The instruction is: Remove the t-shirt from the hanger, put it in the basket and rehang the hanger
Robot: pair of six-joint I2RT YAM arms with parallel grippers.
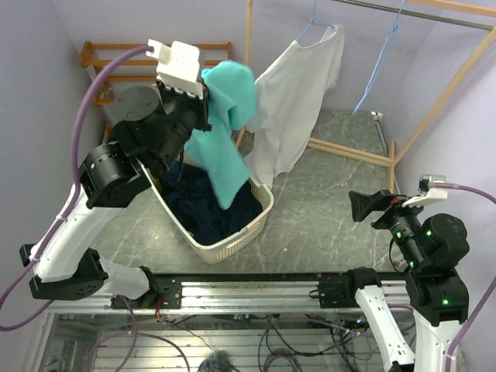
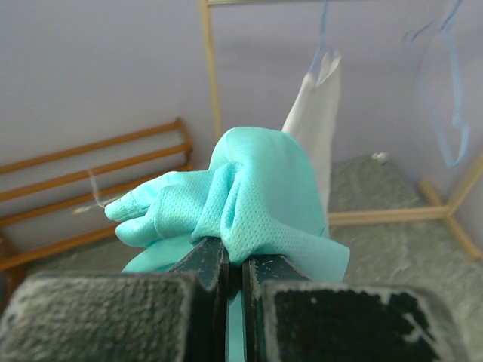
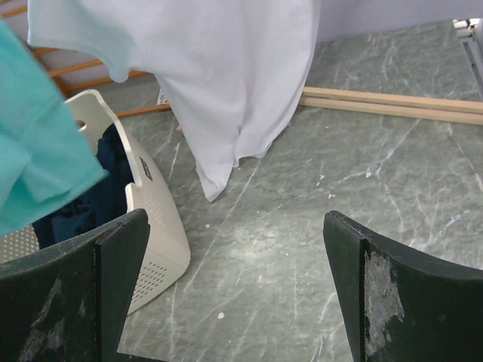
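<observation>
Two black, scuffed fingers point(image 3: 72, 290) of the right gripper point(image 3: 234, 294) stand wide apart at the bottom corners, nothing between them. Beyond them lies the grey-green marbled worktop point(image 3: 317, 226). A white cotton t-shirt point(image 3: 219, 75) hangs from the top edge, its lower tip reaching down near the worktop surface. At left sits a cream perforated plastic laundry basket point(image 3: 155, 226) holding dark navy fabric point(image 3: 90, 204). A turquoise mesh garment point(image 3: 34, 151) hangs over the basket at the left edge. A pale wooden bar point(image 3: 392, 104) lies across the worktop behind.
</observation>
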